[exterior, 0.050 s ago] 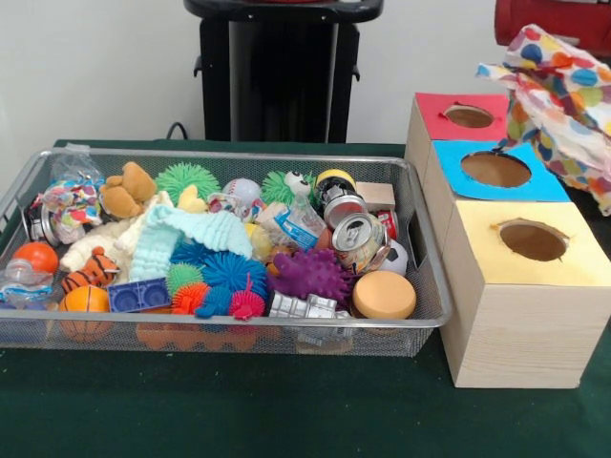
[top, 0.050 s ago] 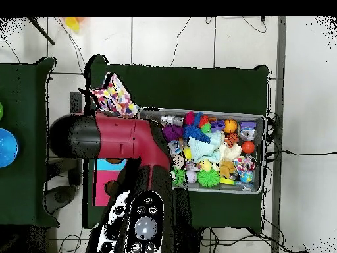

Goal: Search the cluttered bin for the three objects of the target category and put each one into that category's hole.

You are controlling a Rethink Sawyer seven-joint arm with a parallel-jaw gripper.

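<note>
3 holes sit in the wooden box (exterior, 0.050 s ago: 516,315) at the table's right edge: red (exterior, 0.050 s ago: 469,115), blue (exterior, 0.050 s ago: 495,169) and yellow (exterior, 0.050 s ago: 533,240). A polka-dot bag (exterior, 0.050 s ago: 558,95) hangs above the red and blue ones, apparently carried by the arm (top, 0.050 s ago: 122,138); the gripper is closed on the bag. The wire bin (exterior, 0.050 s ago: 191,329) remains crowded with spiky balls (exterior, 0.050 s ago: 310,275), cans (exterior, 0.050 s ago: 358,240) and plush toys (exterior, 0.050 s ago: 126,189), so most sorting seems left.
</note>
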